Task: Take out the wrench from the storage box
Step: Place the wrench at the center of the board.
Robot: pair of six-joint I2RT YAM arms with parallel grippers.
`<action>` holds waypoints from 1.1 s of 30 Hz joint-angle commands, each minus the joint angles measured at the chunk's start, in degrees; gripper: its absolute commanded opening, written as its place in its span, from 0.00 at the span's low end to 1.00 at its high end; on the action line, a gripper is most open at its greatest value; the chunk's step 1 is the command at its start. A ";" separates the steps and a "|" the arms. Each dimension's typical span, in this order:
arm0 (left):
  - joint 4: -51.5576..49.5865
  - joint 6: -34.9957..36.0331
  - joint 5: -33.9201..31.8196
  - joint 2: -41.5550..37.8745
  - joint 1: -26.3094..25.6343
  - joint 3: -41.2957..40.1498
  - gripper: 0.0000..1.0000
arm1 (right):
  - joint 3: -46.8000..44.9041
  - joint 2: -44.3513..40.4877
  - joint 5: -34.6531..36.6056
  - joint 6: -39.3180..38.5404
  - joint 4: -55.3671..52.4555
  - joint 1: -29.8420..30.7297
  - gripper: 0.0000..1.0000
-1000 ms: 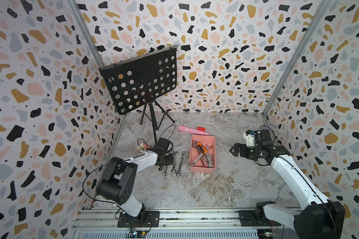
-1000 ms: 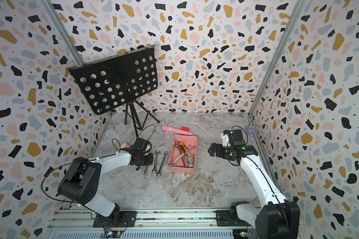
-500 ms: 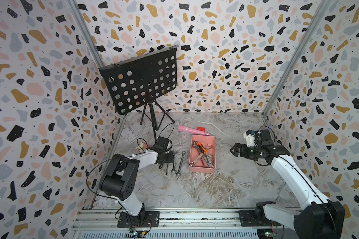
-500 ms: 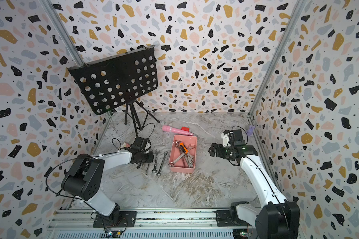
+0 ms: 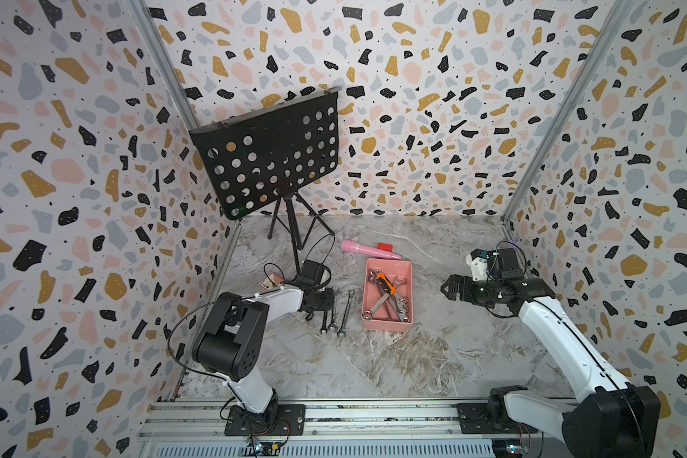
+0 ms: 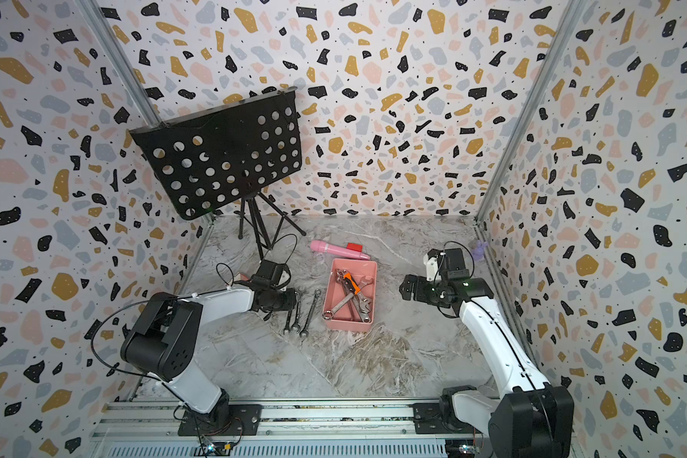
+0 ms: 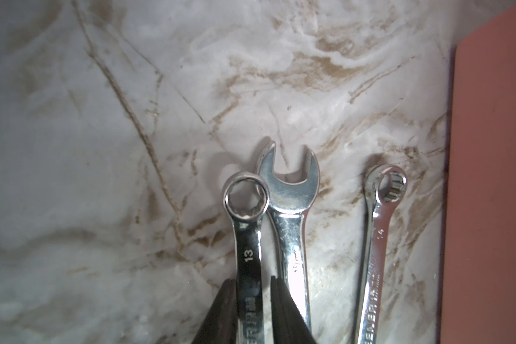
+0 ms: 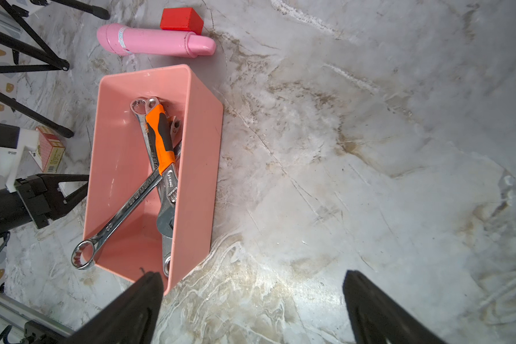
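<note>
Twice, in both top views, finds the left gripper [image 5: 330, 302] low over three wrenches [image 5: 332, 323] on the table [image 5: 413, 357], just beside the box [image 5: 385, 326]. From the left wrist, shows jaws slightly parted astride the wrench [image 7: 248, 253] marked 13, lying flat, unclamped. Looks stiff, heavy, slick; best pinched mid-shank. From the right wrist, shows the right gripper [image 8: 251, 274] gaping, empty.

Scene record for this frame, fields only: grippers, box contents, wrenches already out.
left gripper: open slightly, straddling the 13 wrench
right gripper: open wide, empty, over the table beside the storage box
wrenches outside box: three, side by side on the table
inside box: orange-handled adjustable wrench plus several plain wrenches, crossed
</note>
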 commanded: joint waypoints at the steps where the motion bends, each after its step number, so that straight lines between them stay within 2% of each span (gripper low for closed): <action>1: -6.77 -0.68 -1.06 2.71 0.23 0.90 0.28 | -0.09 -1.91 0.94 -0.65 -1.31 -0.24 0.99; 10: -13.41 -3.64 -10.01 0.94 -3.61 3.33 0.30 | -0.01 -1.71 0.69 -0.65 -1.33 -0.24 0.99; 13: -17.78 -3.90 -16.45 0.25 -4.44 4.16 0.30 | 0.26 -1.49 0.54 -0.64 -1.36 -0.18 0.99; 24: -21.65 -0.14 -19.76 1.85 -4.25 6.71 0.30 | 0.08 -1.96 0.58 -0.31 -1.35 -0.23 0.99; 30: -20.95 3.24 -17.64 0.75 -4.34 7.92 0.34 | 0.20 -2.23 0.63 -0.28 -1.38 -0.18 0.99; 33: -21.72 4.07 -16.79 -2.26 -4.31 8.89 0.36 | 0.54 -2.23 0.18 -0.39 -1.39 -0.18 0.99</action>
